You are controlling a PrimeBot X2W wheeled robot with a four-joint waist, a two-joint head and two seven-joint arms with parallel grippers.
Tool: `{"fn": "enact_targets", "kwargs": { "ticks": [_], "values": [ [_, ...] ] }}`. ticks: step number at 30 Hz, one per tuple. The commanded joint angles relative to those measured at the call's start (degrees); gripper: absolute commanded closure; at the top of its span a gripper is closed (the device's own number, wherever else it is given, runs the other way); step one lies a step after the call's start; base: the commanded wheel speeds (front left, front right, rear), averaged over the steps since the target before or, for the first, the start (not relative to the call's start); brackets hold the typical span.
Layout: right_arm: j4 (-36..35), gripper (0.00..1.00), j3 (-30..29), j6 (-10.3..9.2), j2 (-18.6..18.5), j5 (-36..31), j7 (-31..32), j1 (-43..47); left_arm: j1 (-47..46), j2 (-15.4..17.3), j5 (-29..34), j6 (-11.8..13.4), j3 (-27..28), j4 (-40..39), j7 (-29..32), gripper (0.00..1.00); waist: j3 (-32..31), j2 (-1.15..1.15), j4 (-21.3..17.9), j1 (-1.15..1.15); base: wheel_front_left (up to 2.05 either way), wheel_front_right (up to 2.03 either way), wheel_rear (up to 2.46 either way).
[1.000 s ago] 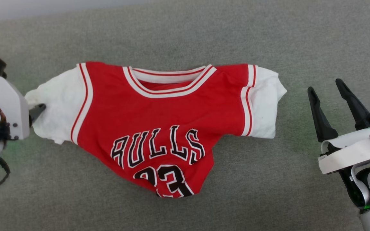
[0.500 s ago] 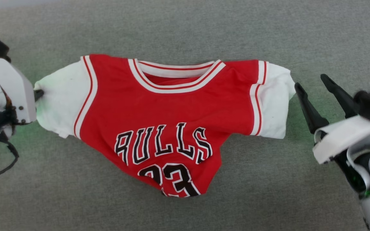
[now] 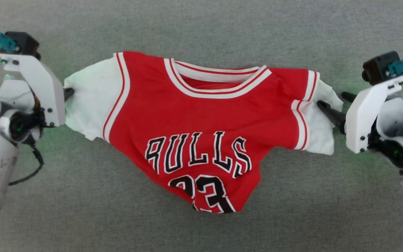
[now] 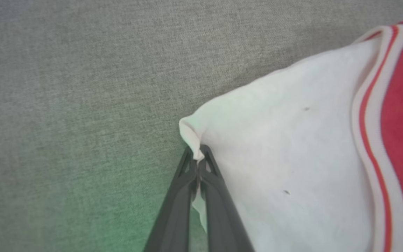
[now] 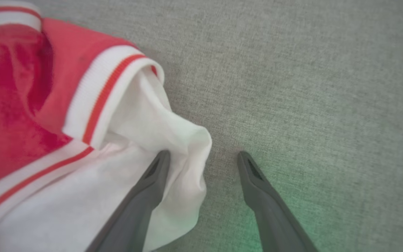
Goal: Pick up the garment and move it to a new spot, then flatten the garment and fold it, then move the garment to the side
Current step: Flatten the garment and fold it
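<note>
My left gripper [image 4: 198, 154] pinches one white sleeve of the red jersey garment [image 3: 201, 115] lying crosswise, while my right gripper [image 5: 203, 157], spread wide, straddles the opposite sleeve's edge.

Head looks down, wrists close, sharing garment [image 3: 201, 115]

Half the garment's [image 3: 201, 115] number [image 3: 205, 191] under its bottom fold; left tool [image 3: 69, 93] mostly behind its bracket [image 3: 44, 89].

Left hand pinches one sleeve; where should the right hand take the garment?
The white sleeve at its bunched outer edge, approached from the robot's right, low along the surface: it folds up between the fingers of the open right hand.
</note>
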Motion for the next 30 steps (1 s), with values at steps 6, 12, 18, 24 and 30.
{"fn": "enact_targets", "kwargs": {
  "ticks": [6,12,18,24,30],
  "values": [
    [4.84,1.00,3.09,-0.06,-0.03,0.82,10.37,-1.20,-0.07,-1.48,-2.44,-0.12,-3.54,1.35,-1.25,1.00,0.27,0.00,1.41,0.00,0.00,0.00,0.00],
    [4.63,1.00,2.37,-0.06,0.10,2.99,11.18,-5.08,-1.97,-1.44,-3.37,-0.11,-5.43,2.73,-1.58,1.00,-1.49,0.00,2.02,0.00,0.00,0.00,0.00],
    [4.62,1.00,2.27,-0.06,-0.34,3.74,9.94,-9.73,-6.32,-1.56,-2.65,-0.10,-6.59,3.31,-2.05,1.00,-5.32,0.00,2.44,0.00,0.00,0.00,0.00],
    [6.67,1.00,3.87,-0.06,-0.29,4.27,5.17,-16.34,-12.41,-2.27,-0.90,-0.10,-7.82,4.57,-2.37,1.00,-10.93,0.00,2.93,0.00,0.00,0.00,0.00],
    [9.75,1.00,9.29,-0.06,0.19,5.17,-3.46,-24.44,-18.71,-2.86,1.22,-0.09,-8.88,5.94,-3.89,1.00,-15.98,0.00,2.48,0.00,0.00,0.00,0.00]
  ]
}}
